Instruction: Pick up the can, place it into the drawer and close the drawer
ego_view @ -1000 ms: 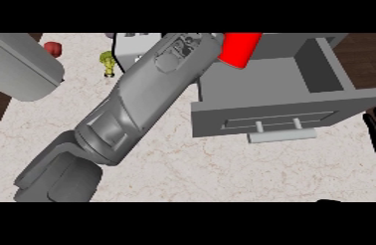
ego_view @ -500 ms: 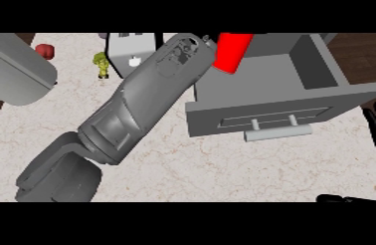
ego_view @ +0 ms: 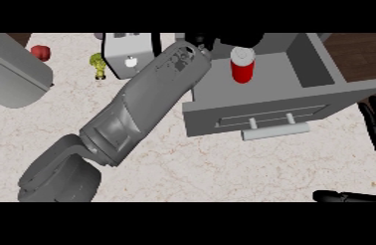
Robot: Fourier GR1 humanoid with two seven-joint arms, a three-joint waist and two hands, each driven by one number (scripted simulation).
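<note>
The red can (ego_view: 243, 69) with a white top stands upright inside the open grey drawer (ego_view: 294, 84), near the middle of its floor. My left forearm crosses the counter from the lower left. My left hand (ego_view: 220, 41) sits at the view's top, just behind the can's top. Its fingers reach past the can without wrapping round it, and the can's whole side shows. The drawer is pulled out, with its front panel and bar handle (ego_view: 275, 131) facing me. Only a black sliver of my right hand (ego_view: 345, 196) shows at the lower right corner.
A big grey rounded body (ego_view: 22, 84) stands at the left edge, with a small red thing (ego_view: 40, 52) behind it. A yellow-green item (ego_view: 98, 65) and a pale box (ego_view: 131, 52) lie left of the drawer. Dark floor (ego_view: 356, 55) lies beyond the counter's right edge.
The can was tilted in my left hand above the drawer; now it stands upright inside it, with the fingers off its side. The right hand has come slightly into view.
</note>
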